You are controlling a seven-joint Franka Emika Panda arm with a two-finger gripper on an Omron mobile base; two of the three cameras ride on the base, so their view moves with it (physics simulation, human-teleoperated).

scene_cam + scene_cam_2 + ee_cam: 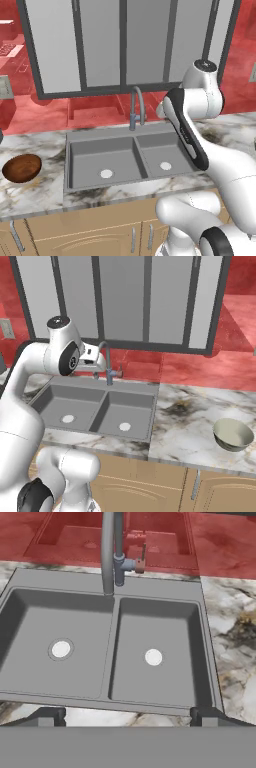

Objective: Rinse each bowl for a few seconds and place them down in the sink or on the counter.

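The dark reddish-brown bowl (21,168) sits upright on the counter (40,192) left of the sink (100,135). On the marble to the sink's right rests the pale greenish-beige bowl (233,434), also upright. My gripper (127,718) hovers above the sink's front edge and looks down into both basins; its fingertips (47,717) stand wide apart with nothing between them. In the right base view my hand (92,357) is up beside the faucet (106,361). Both basins are bare, each with a white drain (61,649).
The curved grey faucet (107,552) stands at the back of the sink, its spout over the divider, with a small handle (141,561) on its right. Dark-framed window panes (120,45) and a red wall rise behind. Wooden cabinets (200,486) lie below the counter.
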